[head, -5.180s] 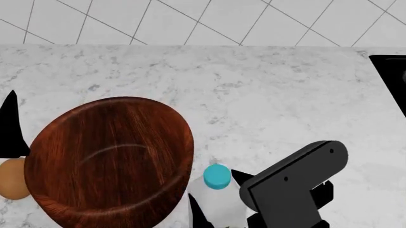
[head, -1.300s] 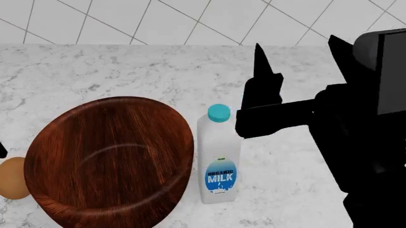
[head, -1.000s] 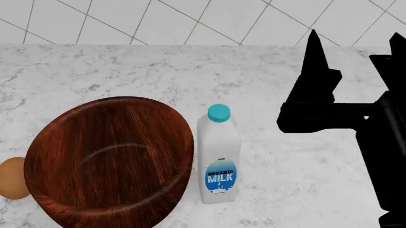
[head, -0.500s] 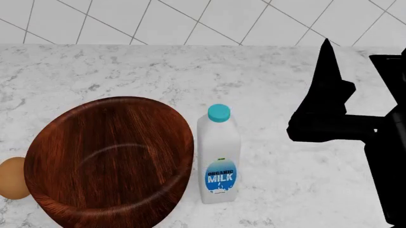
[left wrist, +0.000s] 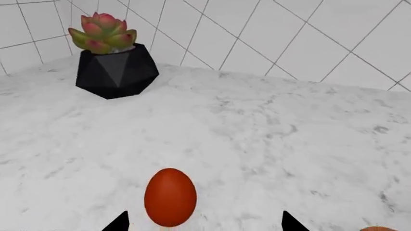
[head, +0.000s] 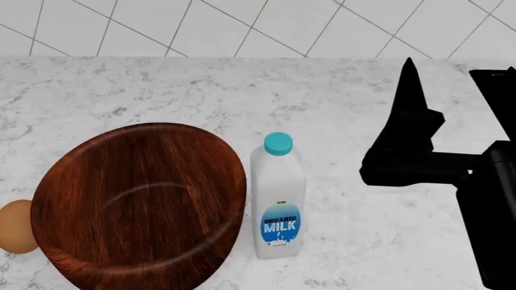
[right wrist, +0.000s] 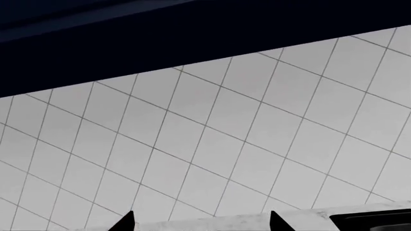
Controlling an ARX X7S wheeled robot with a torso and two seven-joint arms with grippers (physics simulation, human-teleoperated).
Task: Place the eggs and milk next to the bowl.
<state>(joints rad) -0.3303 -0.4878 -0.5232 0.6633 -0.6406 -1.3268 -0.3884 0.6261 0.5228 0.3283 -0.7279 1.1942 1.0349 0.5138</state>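
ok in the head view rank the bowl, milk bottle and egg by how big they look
1. Bowl, by far the widest.
2. Milk bottle, tall but much narrower.
3. Egg, smallest, though the bowl and the frame edge hide part of it.

My right gripper (head: 451,78) is matte black all over, its fingers (head: 409,90) long flat blades tapering to sharp points. The arm (head: 492,205) behind it is blocky and black, with no markings I can see.
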